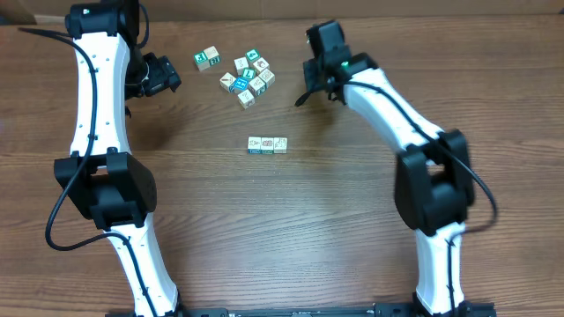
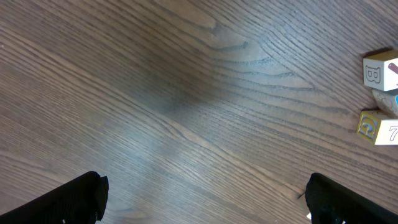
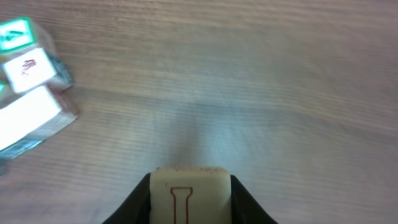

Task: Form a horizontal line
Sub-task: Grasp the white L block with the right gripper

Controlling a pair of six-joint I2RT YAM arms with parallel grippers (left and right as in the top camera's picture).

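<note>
Three small cream-and-teal picture cubes [image 1: 267,145] sit side by side in a short straight row near the middle of the brown wood-grain worktop [image 1: 352,246]. They touch one another and run left to right. Farther up the worktop lies a loose bunch of similar cubes [image 1: 249,75], jumbled at odd angles. Two touching cubes stand a little apart on the bunch's left. The bunch and the row are well apart, with bare wood between them.

The white right arm [image 1: 388,110] rises from the near edge, bends at its black elbow and reaches up and leftward. This brings the right pincer [image 3: 190,183] close beside the bunch on its right side. Seen from the wrist, its black fingers [image 3: 138,202] press against both sides of a cream cube with a red-outlined letter [image 3: 186,199], pinching it between them. That cube hangs above the wood. A few cubes of the bunch show at the left edge of that wrist view.

The white left arm [image 1: 97,79] stands along the left side, its wrist turned toward the cubes. The left pincer [image 2: 205,202] is left of the pair of cubes, fingers [image 2: 78,199] spread wide over bare wood and gripping nothing. At the right edge of its wrist view are a cube marked B [image 2: 380,71] and a yellow-edged cube marked G and 7 [image 2: 376,127].
</note>
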